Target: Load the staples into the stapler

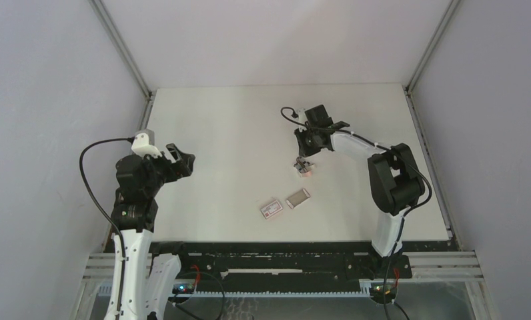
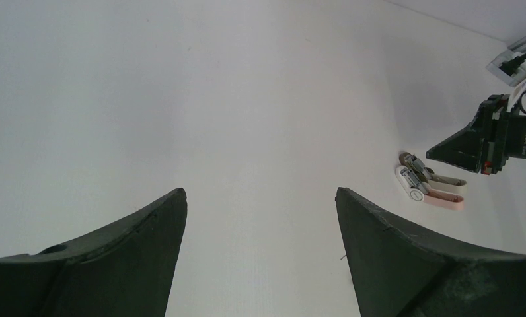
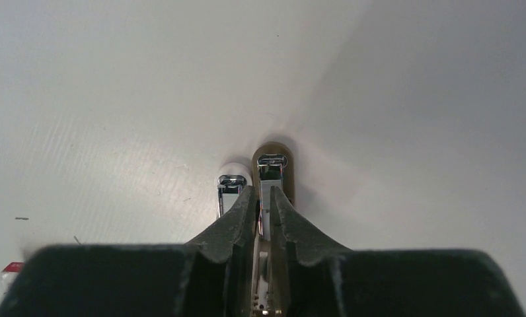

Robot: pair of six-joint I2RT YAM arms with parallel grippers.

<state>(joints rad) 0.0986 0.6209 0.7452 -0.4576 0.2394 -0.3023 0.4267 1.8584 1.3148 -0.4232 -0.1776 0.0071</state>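
The small pink-and-white stapler [image 1: 306, 171] lies opened flat in the middle of the table; it also shows in the left wrist view [image 2: 420, 186]. My right gripper [image 1: 303, 162] points down onto it. In the right wrist view the right gripper [image 3: 263, 191] is shut on a thin silvery strip of staples [image 3: 265, 201] that lies along the stapler's chrome channel [image 3: 271, 165]. The grey staple tray [image 1: 297, 198] and the white box with a red label [image 1: 271, 209] lie nearer the front. My left gripper [image 2: 259, 193] is open and empty, raised at the left [image 1: 181, 160].
The white table [image 1: 223, 133] is walled by white panels at the back and on both sides. A black rail [image 1: 283, 250] runs along the front edge. A loose staple [image 3: 21, 218] lies left of the stapler.
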